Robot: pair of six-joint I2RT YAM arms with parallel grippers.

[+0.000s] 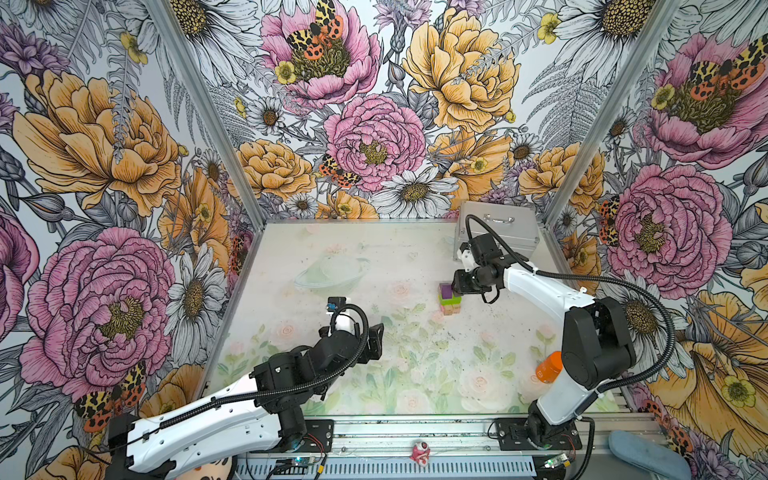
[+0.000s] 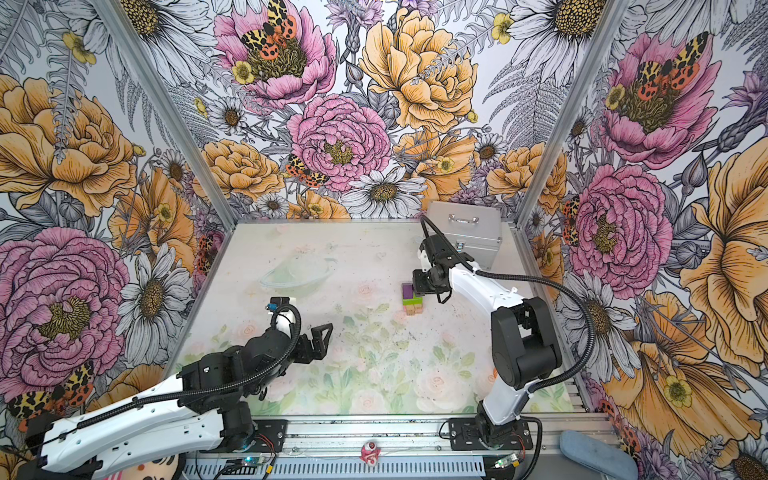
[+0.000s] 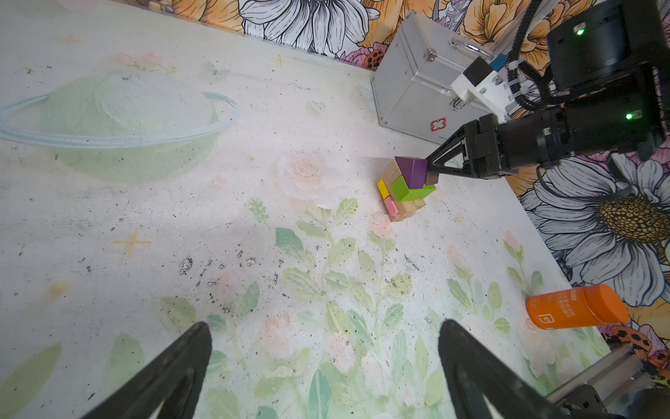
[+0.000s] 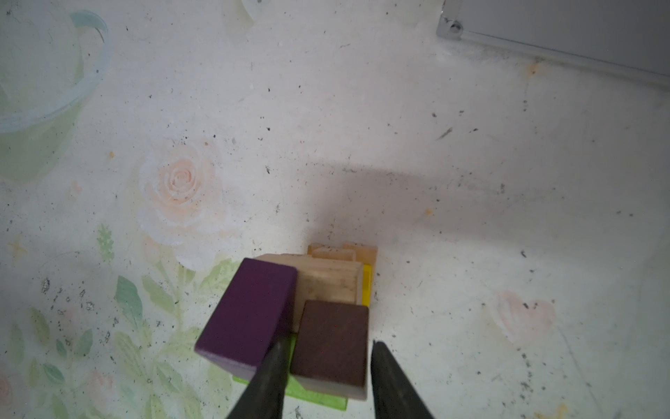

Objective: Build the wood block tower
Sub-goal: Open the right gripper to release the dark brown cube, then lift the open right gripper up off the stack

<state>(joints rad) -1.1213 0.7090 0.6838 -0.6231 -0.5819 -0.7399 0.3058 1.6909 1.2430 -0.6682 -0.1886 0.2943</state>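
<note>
straddling the top brick: right pincer at the tower

the wood block tower stands right of the table's middle in both top views, just in front of the silver case. the right pincer reaches down steeply from the tower's right. its jaws are partly spread to either side of the dark-brown block, which lies on the top layer. a thin sliver of light shows at one finger, so whether it pinches the block or merely flanks it cannot be told.

the block's long axis runs along the pincer's line of reach as seen from above, and the jaws span its short width. the other finger sits in the gap between it and the purple block, which lies askew beside it, over the lime-green block. judged from this, a straight pull back along that axis suits best, because any sideways drift would likely nudge the purple block.

the left pincer hangs spread wide and empty, well apart at the front left, so the right arm is far nearer. the table lies open left and front of the tower. the orange bottle sits well apart by the front right edge.
</note>
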